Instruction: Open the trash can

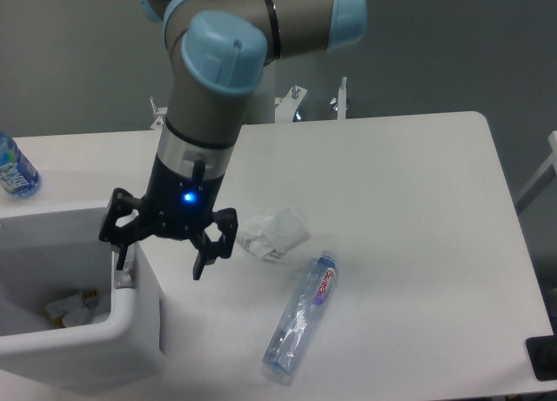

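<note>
Only the one fixed camera on my end, so here's what it gives me. The trash can (130,331) sits at the table's (409,201) lower left, about 8 o'clock from the middle, and it's open: no lid panel over the top, I can see straight into the white bin, with some yellowish scraps (70,307) lying at the bottom. The gripper (161,262) hangs right over the can's right rim, fingers spread wide with nothing between them. One finger (122,255) points down at the small grey button (123,277) on the rim; can't tell if it's touching. There's a blue light glowing on the wrist.

At 3 o'clock from the gripper there's a crumpled white paper wad (274,231) with some dark print I can't read. Toward 5 o'clock lies a clear plastic bottle (300,318) on its side, with a purple label carrying red lettering too blurry to make out. Far left, at 9 o'clock, a blue-labelled bottle (13,168) pokes in at the frame edge; that text is unreadable too.
</note>
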Robot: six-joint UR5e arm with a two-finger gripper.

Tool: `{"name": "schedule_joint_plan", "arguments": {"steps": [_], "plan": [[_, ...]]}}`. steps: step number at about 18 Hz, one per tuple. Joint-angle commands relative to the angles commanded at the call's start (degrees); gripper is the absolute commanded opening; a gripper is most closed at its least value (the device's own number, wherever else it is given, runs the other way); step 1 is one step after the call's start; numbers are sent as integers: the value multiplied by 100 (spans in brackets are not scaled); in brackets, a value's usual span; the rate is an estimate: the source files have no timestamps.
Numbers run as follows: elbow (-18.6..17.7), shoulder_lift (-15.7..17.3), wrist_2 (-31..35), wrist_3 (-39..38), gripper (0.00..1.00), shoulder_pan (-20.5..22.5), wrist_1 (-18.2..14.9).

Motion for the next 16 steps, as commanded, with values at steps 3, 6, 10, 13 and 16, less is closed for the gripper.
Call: {"name": "schedule_joint_plan", "arguments": {"steps": [3, 6, 10, 13, 16], "plan": [[62, 9, 623, 35, 100, 203, 333], [62, 79, 1572, 175, 100, 361, 396], [-8, 149, 1750, 1034, 100, 712, 308], [-227, 307, 1873, 2210, 100, 976, 177], [-386, 404, 2224, 3415, 100, 1275, -52]]}}
